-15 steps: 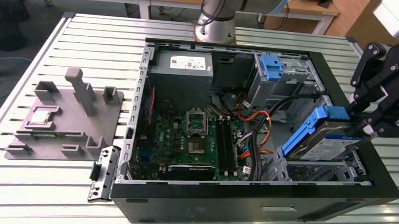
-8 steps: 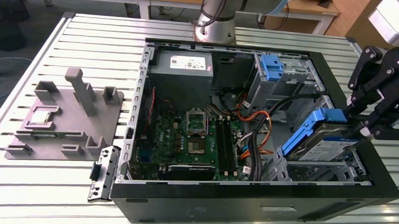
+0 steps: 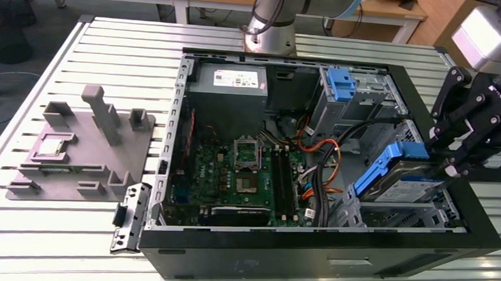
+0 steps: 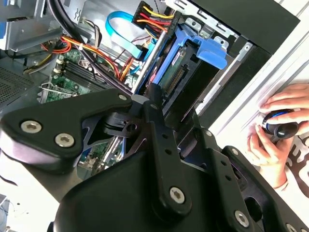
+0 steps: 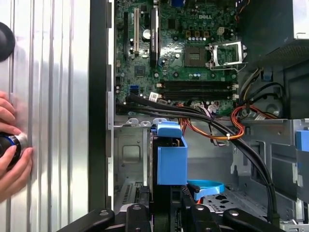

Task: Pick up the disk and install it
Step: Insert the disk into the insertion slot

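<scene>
Silver, blue-railed disk (image 3: 403,186), steeply tilted over the drive bay (image 3: 398,215) at the exterior view's right

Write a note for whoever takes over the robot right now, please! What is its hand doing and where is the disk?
Hand: shut on the flat silver metal disk with blue plastic rails.
Disk: tilted over the grey metal drive cage inside the open black computer case, at the exterior view's right.
Done: the pick-up.
Left: the disk does not yet lie flat in the cage.
Watch out: a person's hands are on the slatted metal table beside the case.
</scene>
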Tool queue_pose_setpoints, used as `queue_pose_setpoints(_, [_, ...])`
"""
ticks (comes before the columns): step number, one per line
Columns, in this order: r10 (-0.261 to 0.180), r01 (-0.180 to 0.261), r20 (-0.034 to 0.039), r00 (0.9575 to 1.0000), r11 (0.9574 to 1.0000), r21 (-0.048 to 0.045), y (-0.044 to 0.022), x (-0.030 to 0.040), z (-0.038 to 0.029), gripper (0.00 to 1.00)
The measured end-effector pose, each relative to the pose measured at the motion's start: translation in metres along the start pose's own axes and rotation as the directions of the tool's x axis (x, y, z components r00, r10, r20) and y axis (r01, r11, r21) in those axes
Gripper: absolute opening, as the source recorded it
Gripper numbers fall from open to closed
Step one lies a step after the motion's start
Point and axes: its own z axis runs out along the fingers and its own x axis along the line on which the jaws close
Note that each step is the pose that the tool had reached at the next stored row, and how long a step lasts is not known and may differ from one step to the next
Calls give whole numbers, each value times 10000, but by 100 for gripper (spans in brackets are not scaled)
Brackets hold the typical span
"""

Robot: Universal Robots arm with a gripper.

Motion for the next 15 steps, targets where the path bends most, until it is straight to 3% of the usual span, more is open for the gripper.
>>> queue_pose_setpoints(15, [0, 0, 1, 10000, 10000, 0, -13, 21, 274, 35])
